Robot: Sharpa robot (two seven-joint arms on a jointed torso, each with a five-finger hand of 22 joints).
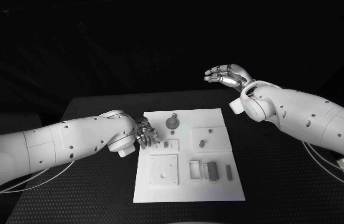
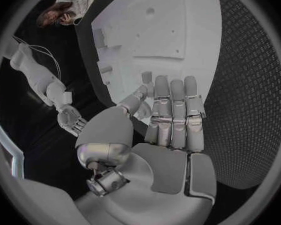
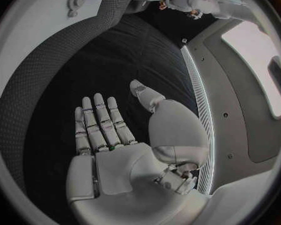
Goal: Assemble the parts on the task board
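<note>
Task board (image 1: 188, 157): white plate flat on the black table (image 1: 279, 184), mid-table, long side running away from the robot; seen also in left wrist view (image 2: 178, 30) and at the rim of right wrist view (image 3: 34, 35).
Parts: grey here. Round gear-like part (image 1: 173, 121) near the far end of the board. Small peg (image 1: 202, 143) standing in the square plate at the board's right side. Dark oblong block (image 1: 212, 171) and thin bar (image 1: 228, 172) side by side toward the near right. Small piece (image 1: 166, 145) just beside the left hand's fingertips.
Left hand (image 1: 147, 136): at the board's left edge, about mid-length, fingers extended together and reaching over the board; probably holding something small, thumb apart from the fingers in left wrist view (image 2: 172, 120). Contact with the board: cannot tell.
Right hand (image 1: 227, 75): raised above the far edge of the table, well apart from the board, beyond its far right corner; palm open, fingers straight and slightly spread in right wrist view (image 3: 103, 130), nothing held.
</note>
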